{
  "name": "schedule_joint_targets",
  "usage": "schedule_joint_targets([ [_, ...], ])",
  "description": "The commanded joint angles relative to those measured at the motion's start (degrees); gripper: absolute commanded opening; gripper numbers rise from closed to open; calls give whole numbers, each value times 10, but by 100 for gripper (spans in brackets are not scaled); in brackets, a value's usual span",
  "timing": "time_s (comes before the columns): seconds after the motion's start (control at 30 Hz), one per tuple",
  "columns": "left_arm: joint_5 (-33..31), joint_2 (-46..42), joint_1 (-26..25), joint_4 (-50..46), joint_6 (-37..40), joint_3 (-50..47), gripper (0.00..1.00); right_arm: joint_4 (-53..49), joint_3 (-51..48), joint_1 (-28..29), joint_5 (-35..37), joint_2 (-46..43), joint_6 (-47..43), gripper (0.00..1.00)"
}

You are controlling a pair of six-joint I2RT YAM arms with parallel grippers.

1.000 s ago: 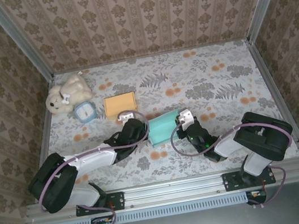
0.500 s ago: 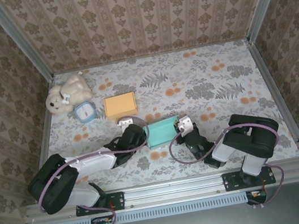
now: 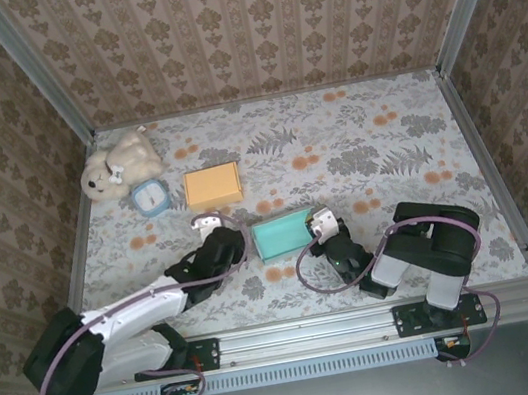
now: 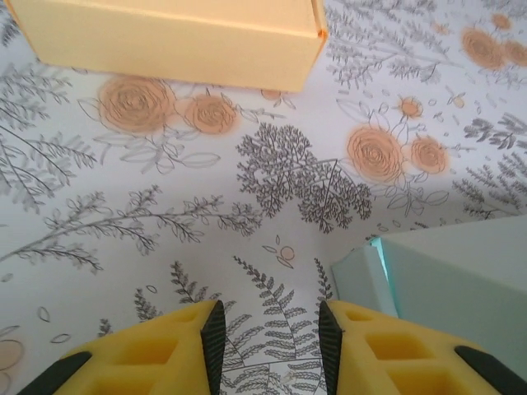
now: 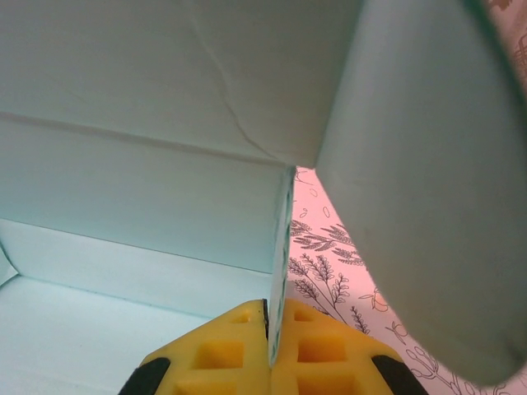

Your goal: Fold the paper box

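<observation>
Yellow fingers [image 5: 218, 354] of the right gripper [image 5: 276, 319] are pressed together on a thin upright wall of the teal paper box [image 5: 165, 123], with the wall edge running straight up from between the two pads. In the right wrist view, the inner floor and a long side wall of the box lie to the left of the pinched wall. A broad, blurred teal panel hangs close to the camera on the right, and a strip of the flower-printed table [image 5: 329, 247] is visible between them. In the top view, the right gripper [image 3: 321, 220] sits at the right end of the teal paper box [image 3: 286, 236]. The box rests open side up on the table [image 3: 386, 137] near the front edge, between the two arms. The left gripper [image 4: 270, 329] stands with its jaws apart and only the table [image 4: 165, 206] between them. It holds nothing, and the left corner of the box [image 4: 453, 280] lies just beside its right finger without touching it. Farther out, a closed orange box [image 3: 213, 185] lies flat behind the teal one, well apart from it. A small blue object with a white face [image 3: 150, 197] sits to the left of the orange box, next to a cream teddy bear [image 3: 121, 162] in the far left corner.
</observation>
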Motion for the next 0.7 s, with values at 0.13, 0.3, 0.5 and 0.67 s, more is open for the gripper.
schedule_joint_targets([
  [0.13,-38,-103,17,-81,36,31,40,-51,11,7,-41,32,-73,2],
  [0.3,-14,-134,22,-77,54,60,41,-39,28,7,-47,56,-82,3],
  [0.5,16,-105,2,-56,59,89,40,-42,33,7,-49,59,-63,6],
  [0.67,17,-48,-22,-34,55,94,40,-69,35,7,-62,44,-41,11],
])
